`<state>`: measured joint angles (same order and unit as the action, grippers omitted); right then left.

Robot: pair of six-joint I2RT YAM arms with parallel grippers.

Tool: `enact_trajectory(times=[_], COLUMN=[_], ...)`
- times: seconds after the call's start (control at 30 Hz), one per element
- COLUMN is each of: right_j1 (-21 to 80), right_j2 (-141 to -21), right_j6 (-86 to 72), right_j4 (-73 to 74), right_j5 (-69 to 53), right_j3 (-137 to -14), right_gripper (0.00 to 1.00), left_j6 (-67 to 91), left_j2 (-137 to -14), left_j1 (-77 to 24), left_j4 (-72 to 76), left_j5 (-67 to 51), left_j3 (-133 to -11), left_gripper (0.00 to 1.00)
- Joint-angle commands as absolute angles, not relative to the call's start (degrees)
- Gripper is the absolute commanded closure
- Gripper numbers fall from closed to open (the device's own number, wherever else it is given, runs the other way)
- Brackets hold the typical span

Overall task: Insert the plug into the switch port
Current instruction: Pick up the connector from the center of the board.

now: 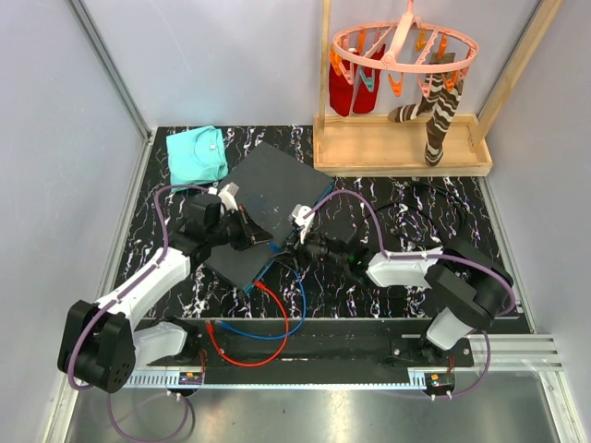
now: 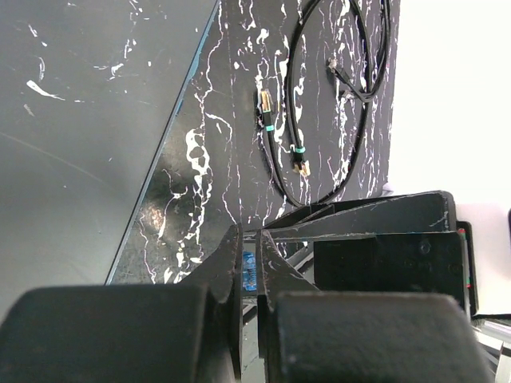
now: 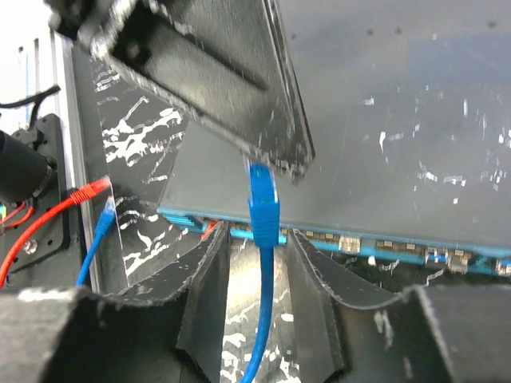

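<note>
Top view: the switch [image 1: 268,198] lies diagonally, and the left gripper [image 1: 257,236] and right gripper [image 1: 290,249] meet at its near edge. Left wrist: the left fingers [image 2: 223,271] stand nearly together with the blue plug [image 2: 249,270] pinched between them. I read that as clenched on it. Right wrist: the right fingers [image 3: 211,267] flank the plug with a gap on either side, so released. The plug's tip sits above the teal port row [image 3: 375,243], not in a socket. To do this well, lower the plug to socket height, square it to one port, check the latch side — then push straight and slowly, watching that the switch doesn't slide.
</note>
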<state>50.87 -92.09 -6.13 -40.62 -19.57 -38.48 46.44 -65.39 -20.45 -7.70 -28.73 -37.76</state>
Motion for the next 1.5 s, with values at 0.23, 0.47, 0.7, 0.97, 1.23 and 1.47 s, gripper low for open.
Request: enact_trajectory(times=[0.23, 0.47, 0.7, 0.97, 1.23, 1.47], right_j1=[49.4, 49.4, 49.4, 49.4, 49.4, 49.4], right_j2=[-92.1, -92.8, -94.0, -93.9, -94.7, -95.2], right_j6=[-6.2, -6.9, -7.0, -6.7, -6.2, -6.2], right_j4=[-44.9, -44.8, -45.1, -44.2, -44.1, -43.9], right_j5=[-23.5, -25.7, -26.9, -27.2, -27.9, -29.1], right_j3=[-42.3, -41.7, -41.4, -41.1, -41.6, -41.7], right_gripper=[0.67, 0.74, 0.7, 0.68, 0.78, 0.92], left_j6=[44.7, 44.6, 44.7, 44.9, 44.9, 45.2], left_j2=[-63.5, -63.5, -63.4, -63.5, -63.5, -63.8], left_j1=[-20.0, -19.4, -18.6, -18.0, -17.2, -17.0], left_j4=[-6.9, -6.9, -6.7, -6.4, -6.4, -5.8], left_j5=[-29.6, -30.4, -31.3, -32.0, -32.4, -33.2], left_j3=[-37.6, -37.9, -38.0, -37.9, -38.1, -38.1], left_gripper=[1.0, 1.0, 1.0, 1.0, 1.0, 1.0])
